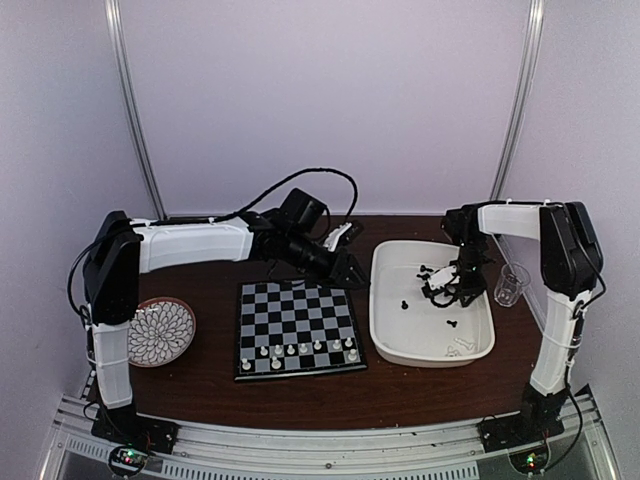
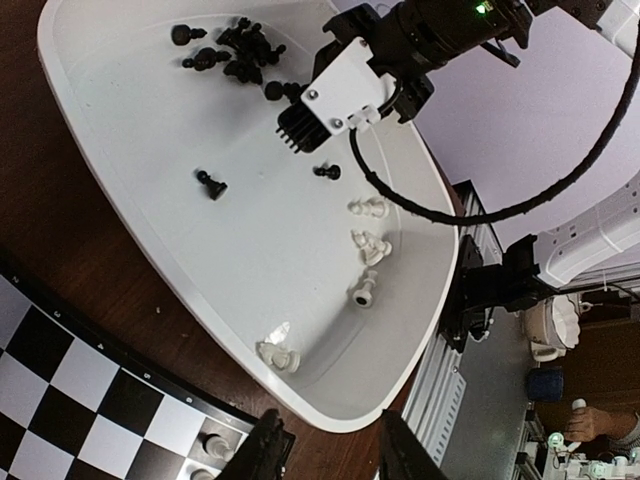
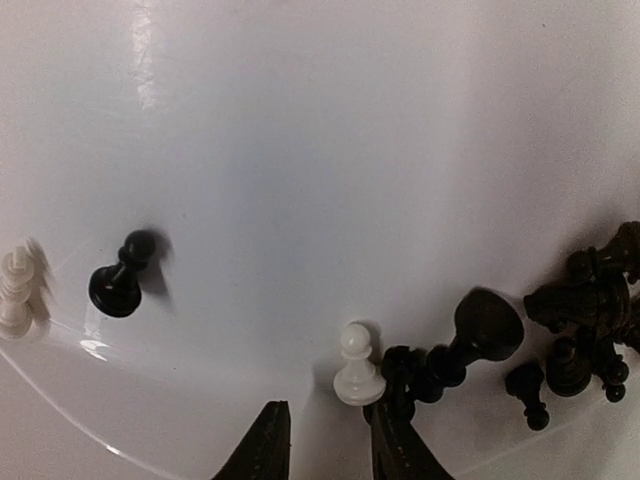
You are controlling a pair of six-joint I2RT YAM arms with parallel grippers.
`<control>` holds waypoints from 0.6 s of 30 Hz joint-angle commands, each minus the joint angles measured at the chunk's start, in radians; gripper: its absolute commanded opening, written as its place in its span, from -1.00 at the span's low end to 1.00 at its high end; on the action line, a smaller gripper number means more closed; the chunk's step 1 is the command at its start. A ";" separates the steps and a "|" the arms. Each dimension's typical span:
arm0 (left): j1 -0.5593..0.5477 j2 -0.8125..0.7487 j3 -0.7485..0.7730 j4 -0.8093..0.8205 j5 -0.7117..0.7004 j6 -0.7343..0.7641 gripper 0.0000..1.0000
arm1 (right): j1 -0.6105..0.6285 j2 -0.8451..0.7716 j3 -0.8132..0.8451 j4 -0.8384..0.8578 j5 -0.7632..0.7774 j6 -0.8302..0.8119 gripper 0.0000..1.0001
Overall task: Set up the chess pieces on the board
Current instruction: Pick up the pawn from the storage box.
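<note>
Left end effector [image 2: 330, 440] and right end effector [image 3: 325, 425]: found parted, empty. White chess pieces [image 1: 300, 350] partly set on the board [image 1: 290, 310]; blacks left in tray [image 1: 415, 335].

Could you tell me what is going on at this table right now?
Two robot arms are setting up a chessboard. Several white pieces stand on its near rows; the rest, black and white, lie in the white tray. The right gripper is down in the tray, jaws open, with a white pawn lying on its side just ahead of its fingertips, beside a heap of black pieces. The left gripper hovers open and empty between board and tray.
</note>
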 commanded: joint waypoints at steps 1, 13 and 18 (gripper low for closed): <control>-0.005 -0.034 -0.018 0.055 -0.008 0.010 -0.33 | 0.010 0.023 0.011 0.006 0.007 0.011 -0.37; -0.005 -0.021 -0.012 0.059 -0.001 -0.004 -0.33 | 0.017 0.037 -0.019 0.033 -0.019 0.064 -0.38; -0.005 -0.018 -0.013 0.061 -0.001 -0.006 -0.33 | 0.017 0.041 -0.047 0.065 -0.014 0.075 -0.39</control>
